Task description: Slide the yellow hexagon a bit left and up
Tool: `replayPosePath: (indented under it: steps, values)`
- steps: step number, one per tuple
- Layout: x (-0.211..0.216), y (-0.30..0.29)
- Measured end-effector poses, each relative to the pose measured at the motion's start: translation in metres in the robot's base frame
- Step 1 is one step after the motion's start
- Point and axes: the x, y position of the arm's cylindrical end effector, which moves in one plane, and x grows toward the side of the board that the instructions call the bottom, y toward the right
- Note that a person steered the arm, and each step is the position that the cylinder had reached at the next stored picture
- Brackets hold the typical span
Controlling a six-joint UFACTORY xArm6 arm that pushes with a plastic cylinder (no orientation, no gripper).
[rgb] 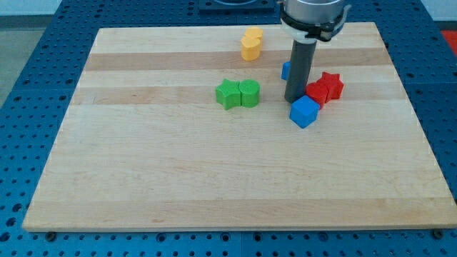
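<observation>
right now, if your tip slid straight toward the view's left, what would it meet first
Probably the green blocks, the rounded right one first. My tip sits just left of the red blocks and above the blue cube. The yellow hexagon lies well above that line. Depth is uncertain.

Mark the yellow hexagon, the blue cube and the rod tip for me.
yellow hexagon [250,50]: camera view, front face.
blue cube [303,113]: camera view, top face.
my tip [295,100]: camera view, rod's lower end, just above the blue cube.
</observation>
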Motion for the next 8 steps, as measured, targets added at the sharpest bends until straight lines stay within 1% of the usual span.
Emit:
replayPosePath:
  steps: [1,4,6,8]
  values:
    - [-0.015,-0.001]
    - [-0.044,-0.041]
    - [-0.085,-0.037]
    - [-0.133,-0.011]
